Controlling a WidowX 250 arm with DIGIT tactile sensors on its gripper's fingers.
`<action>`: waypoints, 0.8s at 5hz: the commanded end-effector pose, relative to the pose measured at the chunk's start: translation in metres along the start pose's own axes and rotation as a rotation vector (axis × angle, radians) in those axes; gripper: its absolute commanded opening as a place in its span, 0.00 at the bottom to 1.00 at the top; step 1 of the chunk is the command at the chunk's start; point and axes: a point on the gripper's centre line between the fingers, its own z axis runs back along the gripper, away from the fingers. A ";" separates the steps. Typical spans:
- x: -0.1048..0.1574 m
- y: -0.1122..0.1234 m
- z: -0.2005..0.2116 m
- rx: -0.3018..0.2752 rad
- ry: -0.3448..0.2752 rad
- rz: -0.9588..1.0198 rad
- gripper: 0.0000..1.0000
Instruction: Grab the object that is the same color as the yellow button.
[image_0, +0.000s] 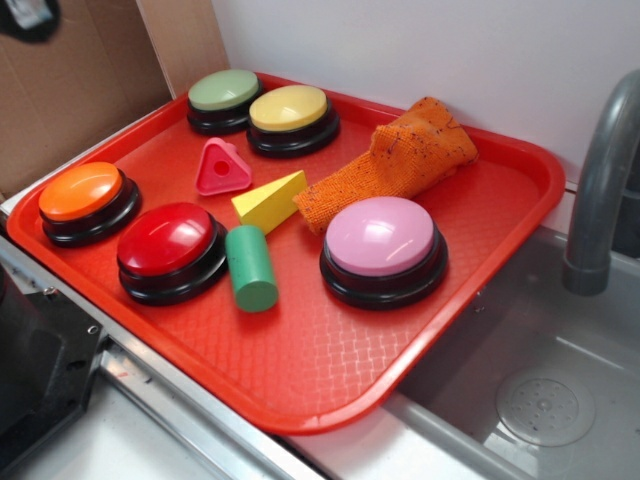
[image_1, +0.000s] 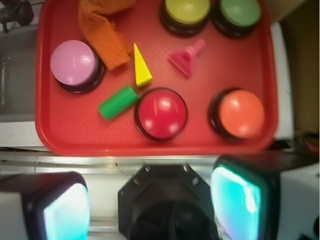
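A small yellow wedge block (image_0: 271, 200) (image_1: 141, 66) lies near the middle of the red tray (image_0: 300, 370) (image_1: 55, 135), beside the orange cloth. The yellow button (image_0: 290, 115) (image_1: 187, 11) stands at the tray's far side, next to a green-topped button (image_0: 224, 97) (image_1: 240, 12). My gripper (image_1: 152, 202) hangs high above the tray's near edge, over the counter, well clear of the block. Its fingers (image_1: 235, 197) stand wide apart with nothing between them. Only a bit of the gripper shows in the exterior view, at the top left corner.
Red (image_0: 168, 247), orange (image_0: 84, 198) and pink (image_0: 381, 245) buttons stand on the tray. A green cylinder (image_0: 250, 267) lies by the wedge, a pink triangular piece (image_0: 221, 168) behind it. An orange cloth (image_0: 395, 160) is bunched at the back. Sink and faucet (image_0: 600, 190) lie right.
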 end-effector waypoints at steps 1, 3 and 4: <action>0.045 0.003 -0.065 -0.067 -0.092 -0.024 1.00; 0.078 0.000 -0.122 -0.055 -0.122 -0.051 1.00; 0.090 0.001 -0.143 -0.056 -0.125 -0.054 1.00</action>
